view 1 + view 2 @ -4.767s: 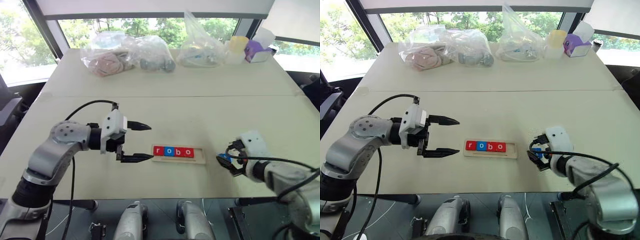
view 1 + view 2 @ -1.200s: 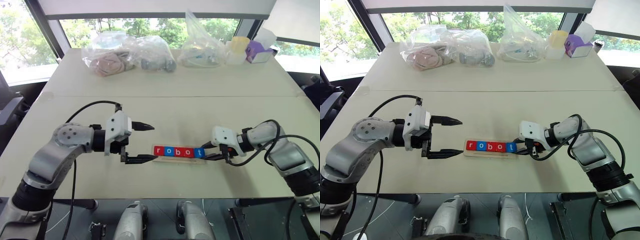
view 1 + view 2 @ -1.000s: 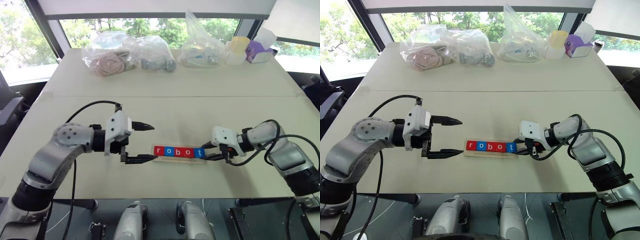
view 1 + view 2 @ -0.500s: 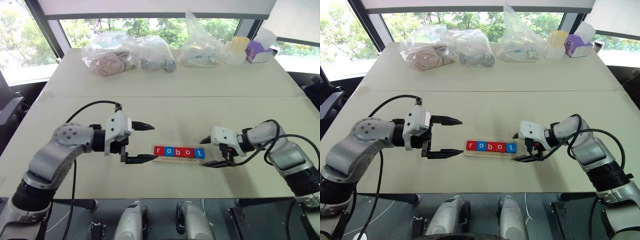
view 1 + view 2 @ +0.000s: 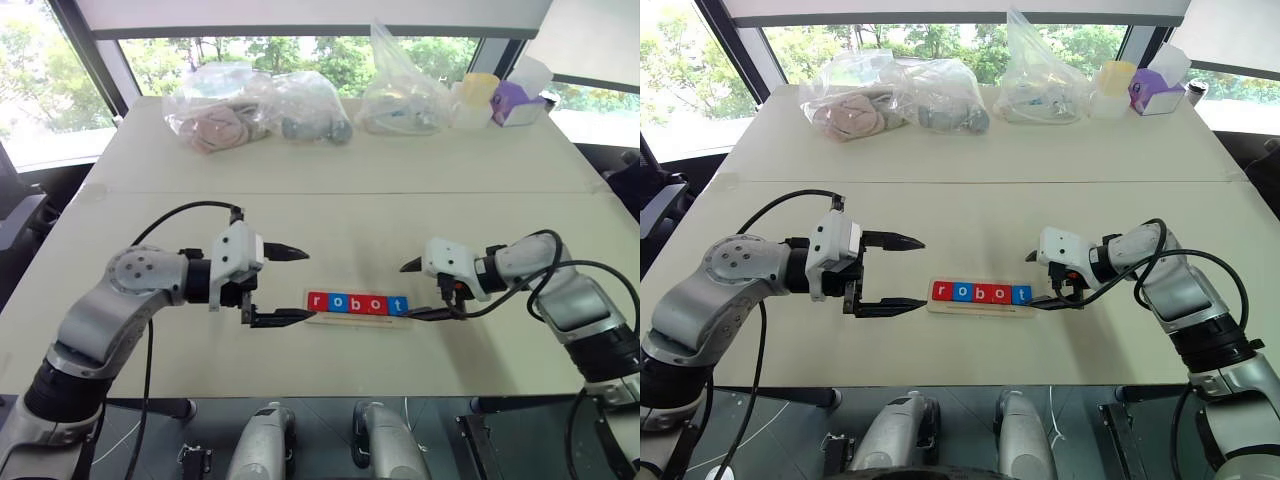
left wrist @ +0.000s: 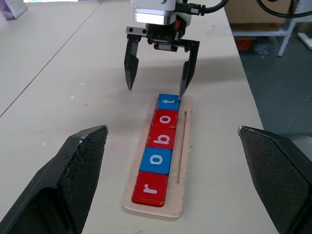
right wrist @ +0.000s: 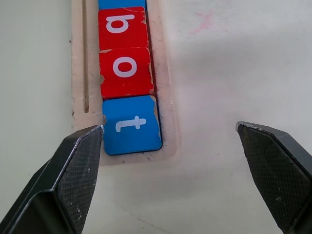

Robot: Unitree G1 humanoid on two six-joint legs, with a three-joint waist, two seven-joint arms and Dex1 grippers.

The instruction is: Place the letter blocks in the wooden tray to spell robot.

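A broad, pale beige table (image 5: 330, 215) with a seam across its middle stands before large dark-framed windows (image 5: 300, 48), daylight and green trees behind them. Along the table's far edge lie clear plastic bags (image 5: 255, 108) of oddments, a yellow-lidded container (image 5: 476, 95) and a purple box (image 5: 515, 100) at the far right corner.

Pale counter (image 5: 400, 215), seam running across its middle. Far edge, row of items: clear plastic bag (image 5: 215, 118) with pinkish contents at left; second clear bag (image 5: 308, 108) holding grey things touching it; taller knotted clear bag (image 5: 400, 85) right of centre. Beside that, yellow-lidded container (image 5: 474, 98), then purple and white box (image 5: 518, 100) at far right corner. Windows (image 5: 300, 55) behind, green trees outside.
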